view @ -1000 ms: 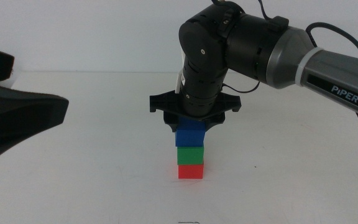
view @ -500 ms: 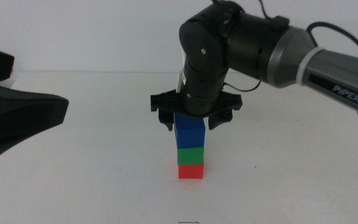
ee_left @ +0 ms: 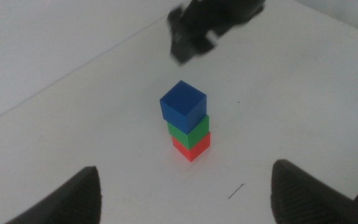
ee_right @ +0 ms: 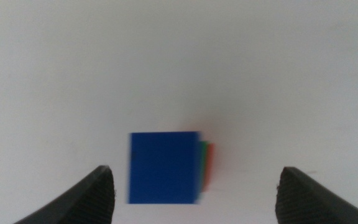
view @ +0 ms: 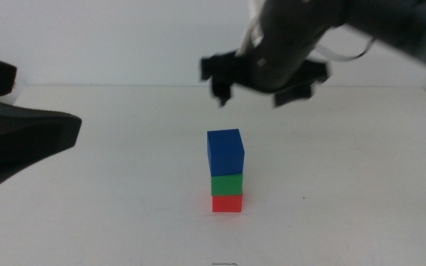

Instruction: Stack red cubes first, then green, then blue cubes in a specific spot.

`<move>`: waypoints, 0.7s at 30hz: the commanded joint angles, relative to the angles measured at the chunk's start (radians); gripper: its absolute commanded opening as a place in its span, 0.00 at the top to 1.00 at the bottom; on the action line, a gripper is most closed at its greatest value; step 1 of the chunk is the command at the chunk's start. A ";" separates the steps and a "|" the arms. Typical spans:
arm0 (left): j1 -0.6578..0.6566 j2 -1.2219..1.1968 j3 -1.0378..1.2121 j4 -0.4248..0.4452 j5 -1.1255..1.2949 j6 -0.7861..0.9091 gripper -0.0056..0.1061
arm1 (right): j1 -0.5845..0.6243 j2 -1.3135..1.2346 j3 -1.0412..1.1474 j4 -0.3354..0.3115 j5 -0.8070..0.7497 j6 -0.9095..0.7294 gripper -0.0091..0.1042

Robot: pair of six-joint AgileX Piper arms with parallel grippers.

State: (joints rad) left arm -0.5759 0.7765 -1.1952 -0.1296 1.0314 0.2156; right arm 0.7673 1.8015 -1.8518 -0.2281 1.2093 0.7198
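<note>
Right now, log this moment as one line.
stack: blue cube on green on red | right pincer open, above | left pincer open, waiting

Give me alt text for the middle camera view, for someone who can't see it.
A blue cube tops a green cube on a red cube, stacked on a white table. The open right gripper hangs blurred above it; the left gripper waits at the side.

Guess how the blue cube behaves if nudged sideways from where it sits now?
The blue cube probably slides or topples off, since it sits loose atop the green cube and slightly offset. Its flat faces mean it shouldn't roll. It looks rigid and likely light.
</note>
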 commanded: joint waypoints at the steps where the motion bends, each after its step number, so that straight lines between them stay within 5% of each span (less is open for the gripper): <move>1: -0.002 0.003 -0.021 -0.010 -0.070 -0.003 0.11 | -0.008 -0.110 -0.035 -0.112 0.021 -0.018 0.33; 4: -0.002 0.003 -0.021 -0.010 -0.070 -0.003 0.11 | -0.020 -0.172 -0.035 -0.198 0.093 -0.059 0.33; 8: -0.002 0.003 -0.021 -0.010 -0.070 -0.003 0.11 | -0.050 -0.270 -0.032 -0.234 0.091 -0.181 0.33; 16: -0.002 0.003 -0.021 -0.010 -0.070 -0.003 0.11 | -0.183 -0.487 -0.020 -0.196 0.091 -0.345 0.34; 21: -0.002 0.003 -0.021 -0.007 -0.070 -0.003 0.11 | -0.373 -0.673 0.143 -0.193 0.050 -0.444 0.34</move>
State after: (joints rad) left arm -0.5759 0.7765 -1.1952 -0.1293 1.0314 0.2156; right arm 0.4541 1.1958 -1.7400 -0.3934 1.2635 0.3259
